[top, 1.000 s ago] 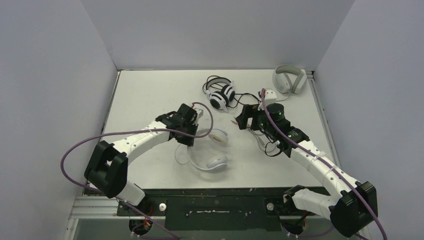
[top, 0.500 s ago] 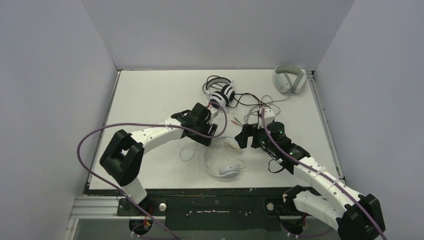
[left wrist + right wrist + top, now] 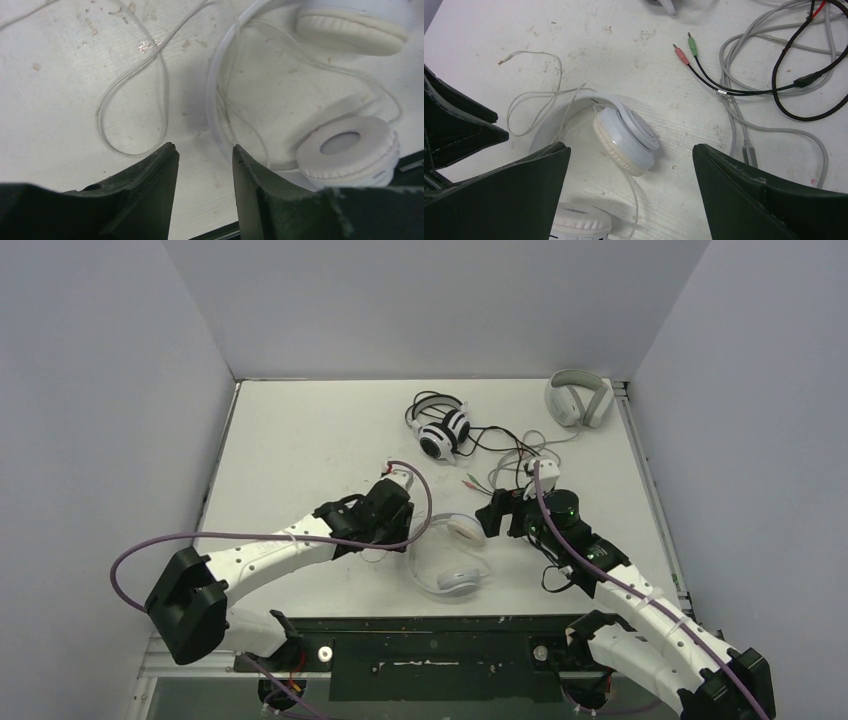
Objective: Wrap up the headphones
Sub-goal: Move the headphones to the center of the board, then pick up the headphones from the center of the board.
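The white headphones point(image 3: 447, 555) now lie further right and closer to the near edge of the table point(image 3: 300, 440) than one second ago. The left gripper point(image 3: 203, 146) is drawn back from its forward reach to the left of the headband. Its jaws, nearly closed a second ago, stand apart. The right gripper point(image 3: 488, 520) sits nearer its base, just beside the upper earcup point(image 3: 626, 140).

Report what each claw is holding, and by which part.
Nothing is held. The left claw is open, empty, beside the thin cable of the white headphones. The right claw is wide open above one earcup.
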Available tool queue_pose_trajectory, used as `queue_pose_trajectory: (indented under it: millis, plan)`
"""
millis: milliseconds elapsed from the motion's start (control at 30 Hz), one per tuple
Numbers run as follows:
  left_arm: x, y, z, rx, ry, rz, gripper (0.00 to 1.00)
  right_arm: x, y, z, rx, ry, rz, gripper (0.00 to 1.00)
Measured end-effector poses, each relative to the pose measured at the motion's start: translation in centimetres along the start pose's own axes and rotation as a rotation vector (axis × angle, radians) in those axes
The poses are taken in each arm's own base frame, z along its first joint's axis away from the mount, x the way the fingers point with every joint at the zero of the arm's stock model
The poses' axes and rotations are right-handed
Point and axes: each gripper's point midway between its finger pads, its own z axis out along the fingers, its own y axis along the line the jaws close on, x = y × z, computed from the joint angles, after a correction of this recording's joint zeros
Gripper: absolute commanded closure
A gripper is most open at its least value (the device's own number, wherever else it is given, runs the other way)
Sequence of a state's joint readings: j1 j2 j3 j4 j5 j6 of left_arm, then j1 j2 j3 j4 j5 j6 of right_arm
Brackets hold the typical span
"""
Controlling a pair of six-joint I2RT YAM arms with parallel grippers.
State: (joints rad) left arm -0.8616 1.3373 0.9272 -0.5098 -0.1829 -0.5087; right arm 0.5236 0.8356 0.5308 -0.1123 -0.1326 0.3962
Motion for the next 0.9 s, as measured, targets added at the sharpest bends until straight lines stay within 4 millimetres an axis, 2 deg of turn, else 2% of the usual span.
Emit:
queue_pose_trajectory:
  millis: [133,300,467,667,800,900]
  plan:
    - [1.5,1.4,1.4,-0.082,0.027,-0.074,0.56,0.2,-0.3,0.1,0.014,0.012,-0.011,0.02]
    - [1.7,1.2,3.3,-0.108,0.028,-0.122,0.56,0.3,-0.6,0.1,0.03,0.016,-0.018,0.02]
    - [3.1,1.5,5.2,-0.141,0.076,-0.13,0.56,0.3,-0.8,0.1,0.039,0.013,-0.018,0.02]
    - [3.6,1.5,6.2,-0.153,0.091,-0.134,0.56,0.2,-0.9,0.1,0.044,0.011,-0.018,0.02]
    - [4.9,1.4,7.1,-0.169,0.126,-0.119,0.56,0.3,-0.9,0.2,0.046,0.012,-0.018,0.02]
    - [4.8,0.8,7.5,-0.186,0.127,-0.1,0.61,0.3,-0.9,0.2,0.046,0.012,-0.018,0.02]
